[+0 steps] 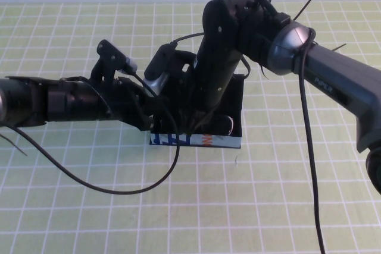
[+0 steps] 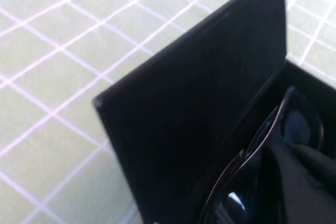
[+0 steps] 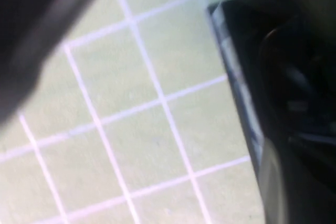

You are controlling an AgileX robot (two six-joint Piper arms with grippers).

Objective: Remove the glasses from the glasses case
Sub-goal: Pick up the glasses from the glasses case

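**Black case open mid-table, both grippers crowded at it**

Black case point(image 1: 229, 124) sits about mid-table on the green grid mat point(image 1: 250, 206). Printed front panel faces the camera in the high view: white, blue and orange strip along the near edge. Lid point(image 2: 199, 108) is flipped up; left wrist view shows its matte inner face standing over the box.

Glasses point(image 2: 286, 124) are inside the case. Left wrist view shows a dark glossy frame and lens lying along the base of the lid. In the high view only a curved bit of frame point(image 1: 228, 124) shows at the case's right end.

Left gripper point(image 1: 147, 117) comes in from the left, low over the mat, its tip at the case's left end. Fingers are lost against the black case and arm in the high view, but it is clenched. A dark shape at the corner of the left wrist view lies over the glasses; can't tell what it is.

Right gripper point(image 1: 199, 120) reaches down from the upper right, forearm steeply tilted, tip down in the case opening. Fingers hidden by the wrist body; right wrist view is mostly mat plus the case edge point(image 3: 239, 93), blurred. Can't tell if it's grasping anything.

Cable point(image 1: 119, 187) loops on the mat in front of the left arm.
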